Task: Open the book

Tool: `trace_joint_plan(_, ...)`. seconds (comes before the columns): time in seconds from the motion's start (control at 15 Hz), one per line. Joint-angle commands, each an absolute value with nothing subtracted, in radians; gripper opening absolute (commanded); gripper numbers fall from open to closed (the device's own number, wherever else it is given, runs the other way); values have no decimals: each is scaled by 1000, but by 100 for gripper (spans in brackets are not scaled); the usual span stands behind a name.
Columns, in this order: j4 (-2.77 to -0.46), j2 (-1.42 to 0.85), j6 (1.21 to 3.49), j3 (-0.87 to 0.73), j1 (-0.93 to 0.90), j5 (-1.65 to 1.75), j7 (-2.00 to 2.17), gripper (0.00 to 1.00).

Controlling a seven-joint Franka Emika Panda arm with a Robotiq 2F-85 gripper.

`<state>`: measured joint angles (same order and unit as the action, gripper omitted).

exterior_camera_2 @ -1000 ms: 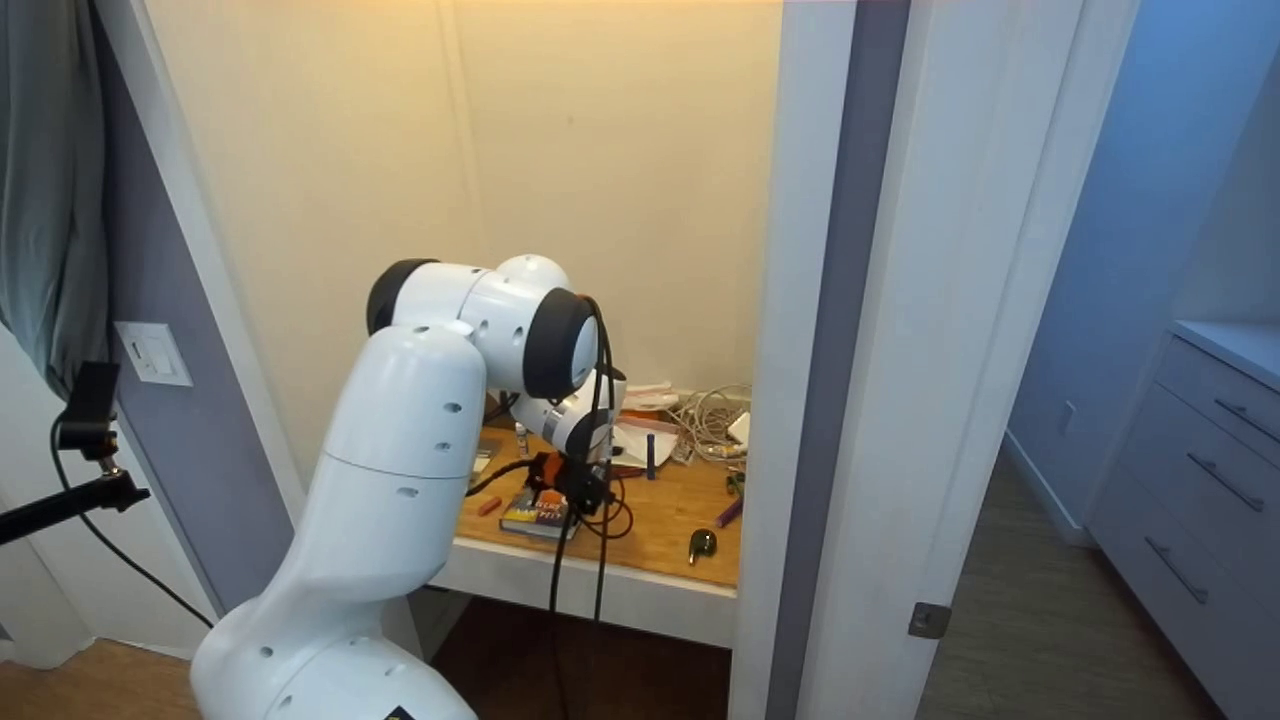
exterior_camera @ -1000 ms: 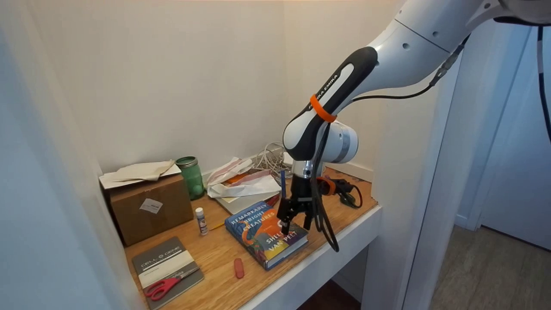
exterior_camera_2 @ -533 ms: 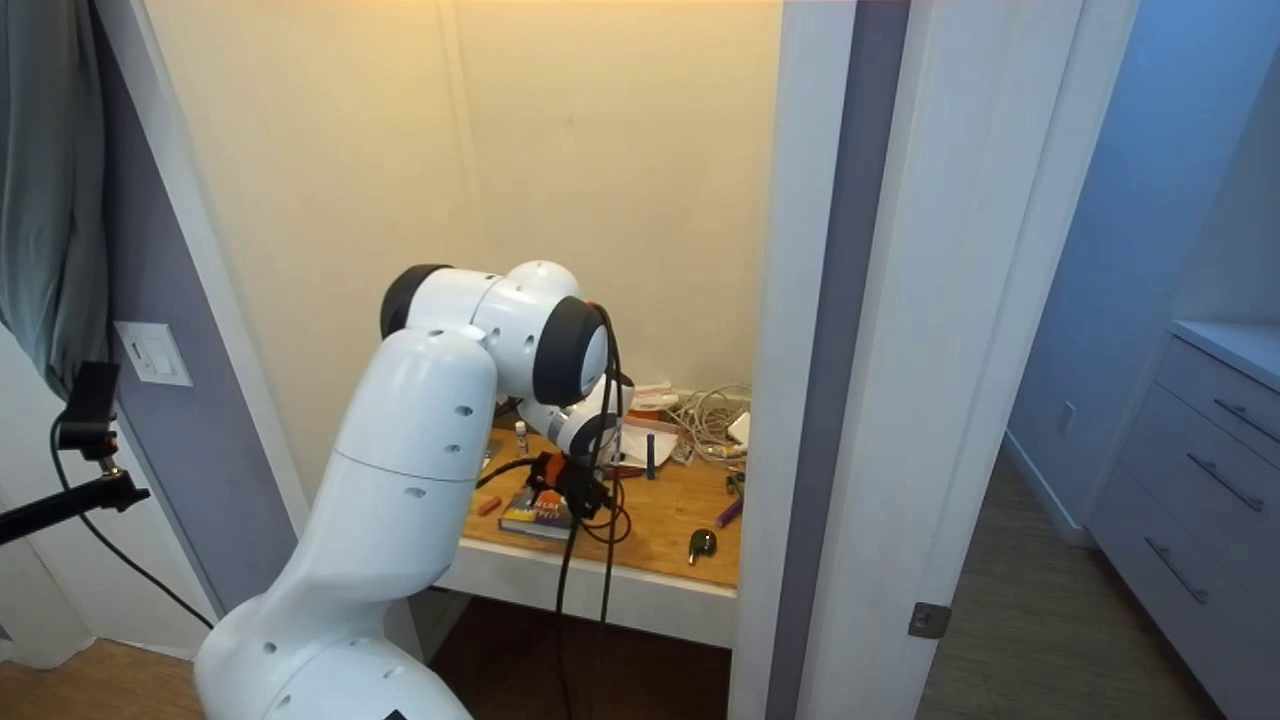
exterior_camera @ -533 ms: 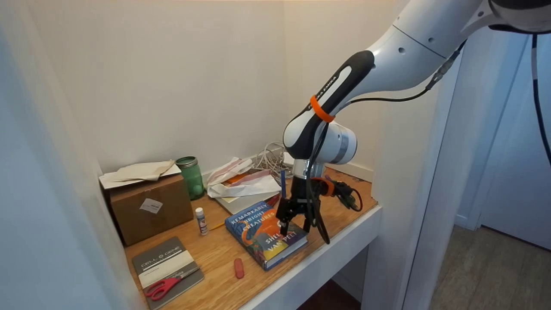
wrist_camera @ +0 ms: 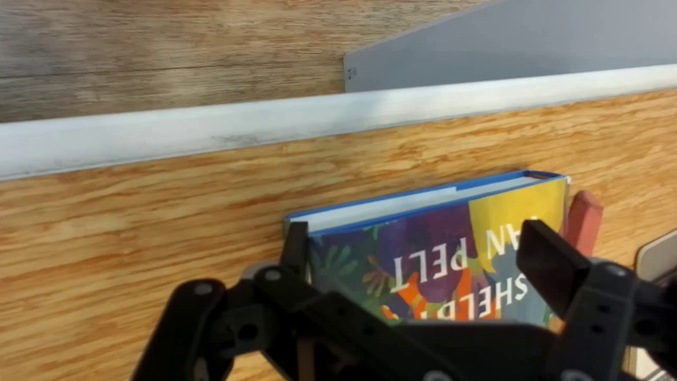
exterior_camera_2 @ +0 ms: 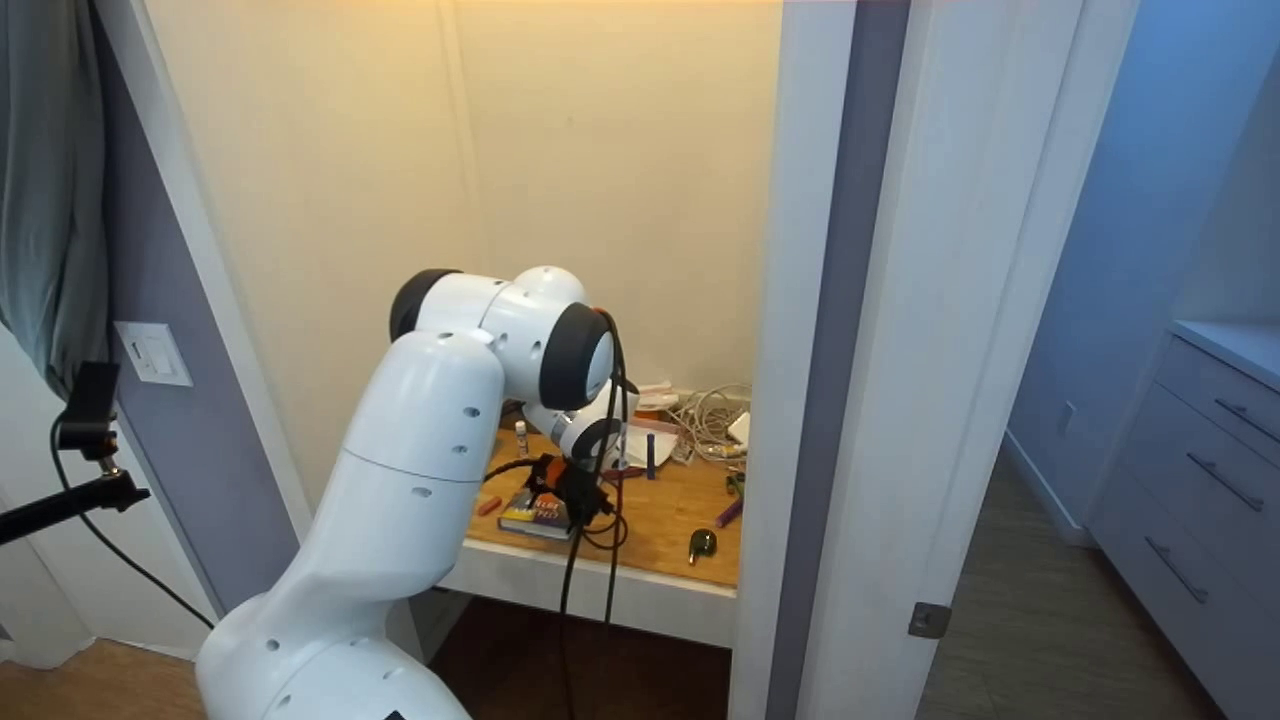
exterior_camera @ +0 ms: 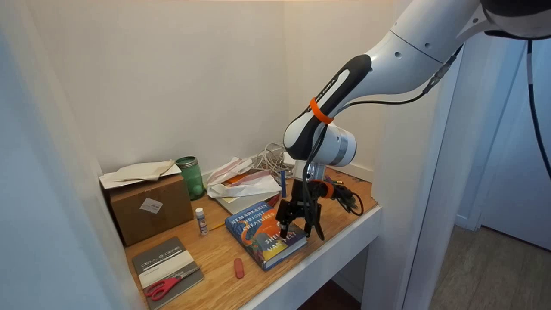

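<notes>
The blue book [exterior_camera: 254,232] lies closed and flat on the wooden desk, its cover with orange and yellow pictures facing up. It also shows partly hidden behind the arm in an exterior view [exterior_camera_2: 535,515] and upside down in the wrist view [wrist_camera: 444,259], with white page edges showing. My gripper [exterior_camera: 295,234] points down at the book's end near the desk's front edge. In the wrist view my gripper [wrist_camera: 414,238] is open with nothing between its fingers. One finger is by the book's side edge, the other over the cover. Whether either touches is unclear.
A red object [exterior_camera: 239,268] lies beside the book. A grey booklet [exterior_camera: 161,258] with red scissors [exterior_camera: 161,288], a white bottle [exterior_camera: 201,221], a cardboard box [exterior_camera: 150,211], a green jar [exterior_camera: 190,178] and papers [exterior_camera: 243,185] stand around. The desk's white front edge [exterior_camera: 318,262] is close by.
The arm and gripper have come down slightly over the book's near end, shifting a little. The fingers stay open. The book has not moved.
</notes>
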<state>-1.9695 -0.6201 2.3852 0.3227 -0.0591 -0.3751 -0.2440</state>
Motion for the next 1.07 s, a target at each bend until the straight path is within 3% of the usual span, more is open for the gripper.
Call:
trace_joint_plan(0.0, -1951, -627, 2356, 346, -30, -437, -265, 100)
trace_joint_plan(1.0, -1934, -576, 2304, 356, -25, -472, -262, 100)
